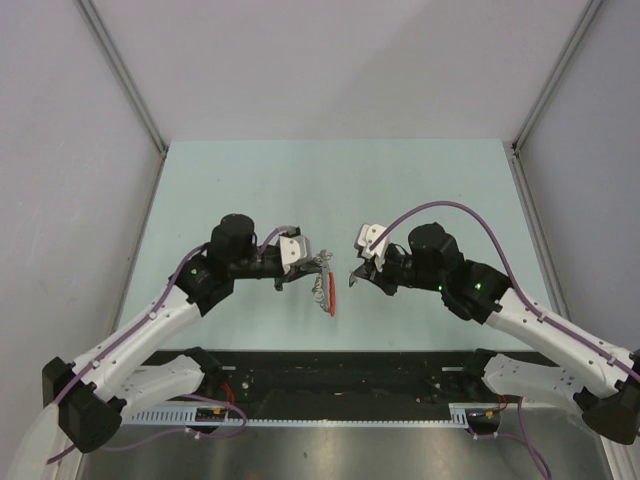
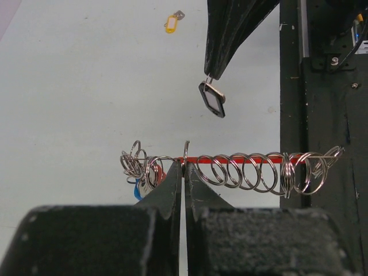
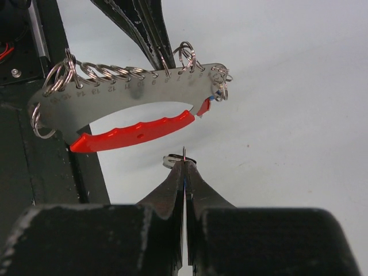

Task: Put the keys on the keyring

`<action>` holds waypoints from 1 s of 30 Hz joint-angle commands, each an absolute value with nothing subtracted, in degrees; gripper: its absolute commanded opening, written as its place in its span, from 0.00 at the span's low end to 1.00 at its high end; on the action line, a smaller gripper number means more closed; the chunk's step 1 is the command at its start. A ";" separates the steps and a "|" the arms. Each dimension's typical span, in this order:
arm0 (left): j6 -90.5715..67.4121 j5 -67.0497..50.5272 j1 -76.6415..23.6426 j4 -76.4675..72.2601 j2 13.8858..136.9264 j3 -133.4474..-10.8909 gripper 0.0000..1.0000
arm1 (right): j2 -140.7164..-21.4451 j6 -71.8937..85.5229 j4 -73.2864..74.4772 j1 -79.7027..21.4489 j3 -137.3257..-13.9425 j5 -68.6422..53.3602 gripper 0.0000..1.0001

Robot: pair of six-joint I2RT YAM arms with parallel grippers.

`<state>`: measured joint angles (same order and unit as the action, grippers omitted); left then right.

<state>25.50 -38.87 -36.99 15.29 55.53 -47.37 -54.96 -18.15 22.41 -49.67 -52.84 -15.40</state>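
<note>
The table (image 1: 300, 180) is seen whole only from above. There the tips of the left gripper (image 1: 316, 263) and the right gripper (image 1: 353, 277) are too small for their grip to be read.

The wrist views settle it. The left gripper's fingers (image 2: 167, 190) are pressed together on one ring of the keyring (image 3: 115, 100). The right gripper's fingers (image 3: 172, 190) are pressed together on the thin ring of a black key tag (image 2: 213, 99).

The keyring is held between the two grippers, over the near half of the table and about midway between its left and right edges. It does not touch the surface. From above, its long axis runs from far to near, with the red curved piece (image 1: 332, 303) pointing toward the near edge. In the left wrist view the grey plate is edge-on, so only a red line and a row of rings are made out. In the right wrist view its flat face is shown, with rings along the upper edge and the red piece below.

The black key tag hangs just beside the keyring, apart from it, and is mostly hidden behind the right fingertips in the right wrist view.

A blue key head (image 2: 138, 191) sits among the rings at one end of the keyring, half covered by them.

A yellow key (image 2: 170, 23) lies on the table beyond the right gripper, well apart from the keyring (it cannot be found in the top view).
</note>
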 commanded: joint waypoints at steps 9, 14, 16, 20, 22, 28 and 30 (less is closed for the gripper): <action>27.33 -43.85 -37.27 13.62 51.94 -46.23 0.00 | -58.62 -22.94 18.72 -55.10 -57.39 -13.81 0.00; 27.77 -44.12 -37.27 13.80 52.03 -46.06 0.00 | -60.03 -24.43 18.02 -57.13 -58.01 -12.13 0.00; 27.77 -44.30 -37.27 13.71 51.86 -46.05 0.00 | -60.73 -24.87 17.84 -58.00 -58.45 -11.52 0.00; 28.47 -44.73 -37.27 14.06 51.68 -45.97 0.00 | -62.14 -25.92 18.28 -59.15 -59.32 -9.85 0.00; 28.74 -44.91 -37.27 14.32 51.59 -45.97 0.00 | -62.49 -26.19 18.19 -59.50 -59.59 -8.97 0.00; 29.97 -45.61 -37.27 14.94 51.50 -45.97 0.00 | -62.32 -26.98 17.05 -60.29 -59.68 -5.98 0.00; 30.15 -45.88 -37.35 15.20 51.68 -45.88 0.00 | -62.14 -27.33 16.96 -60.38 -59.68 -5.54 0.00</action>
